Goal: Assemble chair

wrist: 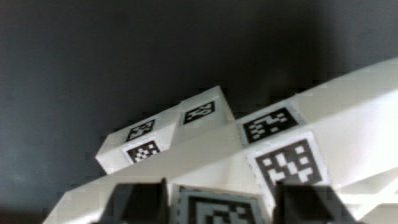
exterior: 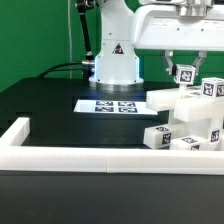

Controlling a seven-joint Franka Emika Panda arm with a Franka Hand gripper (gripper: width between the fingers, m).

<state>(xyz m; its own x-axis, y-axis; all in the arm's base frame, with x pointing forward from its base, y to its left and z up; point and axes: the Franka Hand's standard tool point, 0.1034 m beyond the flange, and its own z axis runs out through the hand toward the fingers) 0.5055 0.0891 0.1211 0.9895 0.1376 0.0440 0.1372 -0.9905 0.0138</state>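
Exterior view: gripper (exterior: 182, 68) closed on small tagged white cube (exterior: 186, 74) atop half-built chair (exterior: 190, 118), on black table (exterior: 50, 105) at exterior view's right, beside marker board (exterior: 108, 104). Plastic looks rigid, light, smooth; grip flat sides of square bars
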